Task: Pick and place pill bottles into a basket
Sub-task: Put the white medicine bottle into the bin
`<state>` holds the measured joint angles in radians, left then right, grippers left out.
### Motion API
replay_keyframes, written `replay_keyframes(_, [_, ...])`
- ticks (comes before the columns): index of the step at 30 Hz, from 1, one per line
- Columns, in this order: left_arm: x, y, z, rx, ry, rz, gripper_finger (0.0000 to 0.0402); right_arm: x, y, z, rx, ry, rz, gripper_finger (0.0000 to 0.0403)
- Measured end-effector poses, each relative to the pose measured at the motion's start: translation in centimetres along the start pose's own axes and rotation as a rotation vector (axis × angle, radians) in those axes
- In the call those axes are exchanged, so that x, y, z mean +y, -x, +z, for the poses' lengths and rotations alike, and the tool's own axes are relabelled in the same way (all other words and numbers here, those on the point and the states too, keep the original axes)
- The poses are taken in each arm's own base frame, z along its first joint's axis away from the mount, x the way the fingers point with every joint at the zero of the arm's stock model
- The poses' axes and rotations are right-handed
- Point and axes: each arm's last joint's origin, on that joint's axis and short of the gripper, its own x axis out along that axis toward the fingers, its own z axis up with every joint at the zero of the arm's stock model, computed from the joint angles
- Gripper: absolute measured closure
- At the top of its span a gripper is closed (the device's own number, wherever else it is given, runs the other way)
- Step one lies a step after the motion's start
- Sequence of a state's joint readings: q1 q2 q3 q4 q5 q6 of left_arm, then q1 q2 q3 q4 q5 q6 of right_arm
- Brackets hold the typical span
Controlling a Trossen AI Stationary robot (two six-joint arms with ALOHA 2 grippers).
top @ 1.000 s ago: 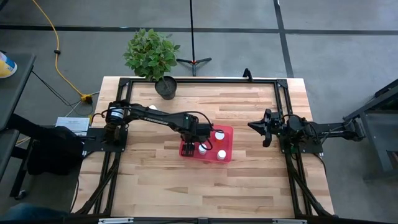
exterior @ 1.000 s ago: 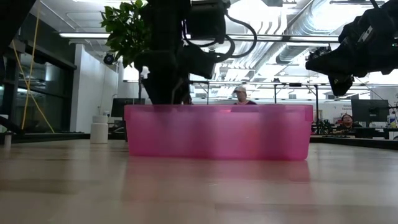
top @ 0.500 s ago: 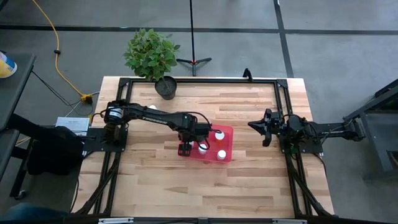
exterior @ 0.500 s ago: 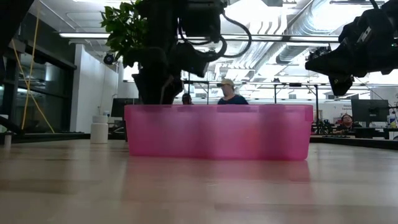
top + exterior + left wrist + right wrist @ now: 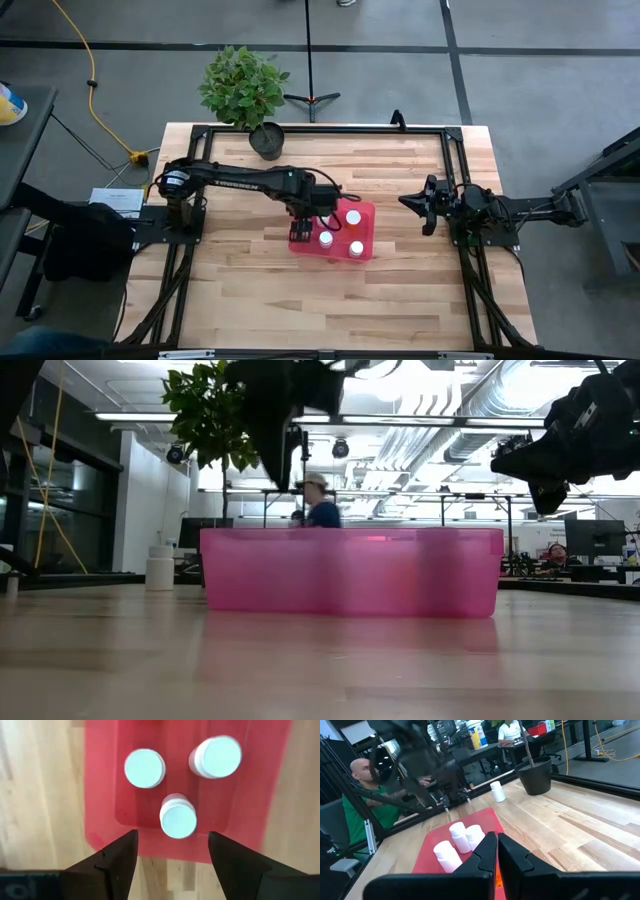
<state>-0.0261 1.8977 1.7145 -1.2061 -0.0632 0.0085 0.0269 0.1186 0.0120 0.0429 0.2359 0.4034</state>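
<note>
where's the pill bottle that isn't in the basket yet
One pill bottle stands on the table's far left part, just left of the plant pot, well apart from the basket. The right wrist view shows it beside the pot.

The left arm is stretched from its base at the counter's left edge toward the middle, its links bent slightly at the elbow. Its wrist is turned downward, and the left tool (image 5: 300,218) is held above the counter with its two dark fingers (image 5: 112,862) spread wide, nothing being gripped between them. The right arm is kept folded near its base at the counter's right edge, raised off the surface. The right tool (image 5: 405,203) is pointed toward the centre, its fingers (image 5: 485,855) pressed together.
</note>
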Motion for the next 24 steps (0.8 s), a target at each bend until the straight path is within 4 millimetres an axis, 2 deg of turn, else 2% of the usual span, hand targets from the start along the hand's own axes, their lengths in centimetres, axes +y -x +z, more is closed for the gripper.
replay_keyframes(5, [0.2,3.1,0.6,-0.048,0.057,0.007,0.0139,0.0,0.0,0.0,0.0,0.0,0.001,0.0396])
replay_keyframes(9, [0.6,5.2,0.3,-0.028,0.117,0.092,0.015,0.0,0.0,0.0,0.001,0.0,0.002,0.0396])
replay_keyframes(15, [1.0,7.8,-1.1,0.025,0.167,0.191,0.0175,0.0,0.0,0.0,0.001,0.001,0.002,0.0396])
replay_keyframes(20, [1.0,9.8,-2.8,-0.079,0.18,0.144,0.0192,0.0,0.0,0.0,0.005,0.002,0.001,0.0396])
replay_keyframes(24, [1.1,11.2,-5.1,-0.184,0.223,0.139,0.0202,0.0,-0.1,-0.1,0.012,0.004,-0.006,0.0396])
